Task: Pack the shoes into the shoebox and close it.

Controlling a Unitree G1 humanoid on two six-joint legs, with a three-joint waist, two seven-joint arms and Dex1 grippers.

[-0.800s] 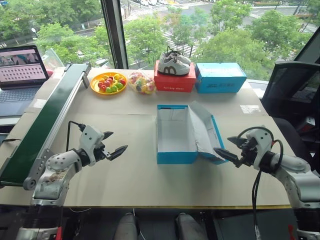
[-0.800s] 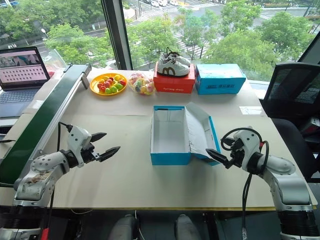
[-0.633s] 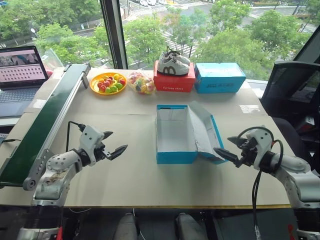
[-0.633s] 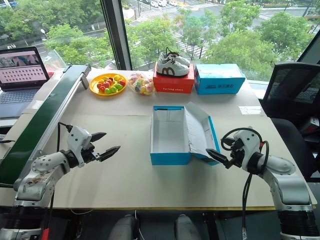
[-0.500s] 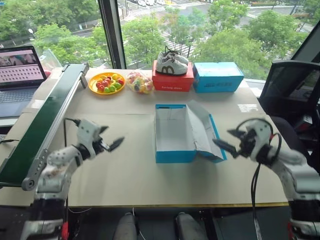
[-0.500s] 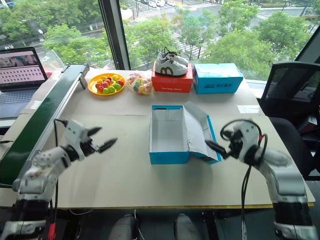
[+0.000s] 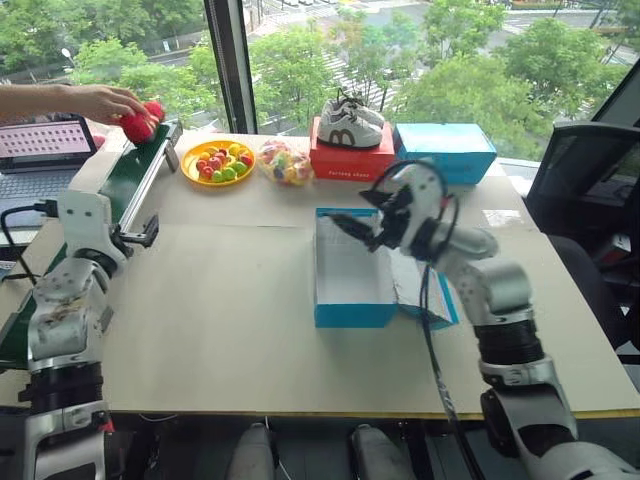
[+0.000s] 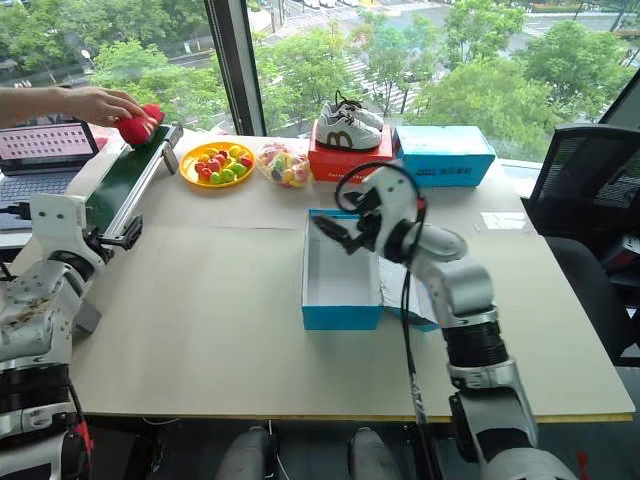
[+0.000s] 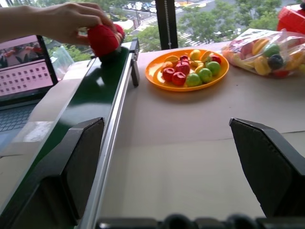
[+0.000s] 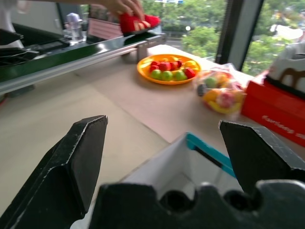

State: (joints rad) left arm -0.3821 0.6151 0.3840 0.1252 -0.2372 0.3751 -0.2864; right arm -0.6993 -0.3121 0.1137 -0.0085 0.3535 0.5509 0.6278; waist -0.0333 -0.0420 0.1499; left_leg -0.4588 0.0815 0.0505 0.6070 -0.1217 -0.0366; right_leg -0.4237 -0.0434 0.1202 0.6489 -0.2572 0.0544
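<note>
Table [image 7: 220, 330] carried one green conveyor [image 7: 120, 190], three boxes, one plate of fruit [image 7: 217, 163] and one bag [image 7: 284, 162]. The shoebox [image 7: 352, 270] lay open and empty at centre; the red box [image 7: 350, 160], topped with two sneakers [image 7: 348, 126], stood beside another blue box [image 7: 445, 152]. Both grippers were spread wide, holding nothing: the right gripper [image 7: 352, 222] over the shoebox, the left gripper [image 7: 140, 232] beside the conveyor. A person's hand [image 7: 100, 100] held the shoes [image 7: 142, 120] on the conveyor's far end.

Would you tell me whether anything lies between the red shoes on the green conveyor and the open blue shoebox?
The plate of fruit lies on that path. A person's hand holds the shoes on the conveyor; the plate and bare table separate it from the shoebox.
</note>
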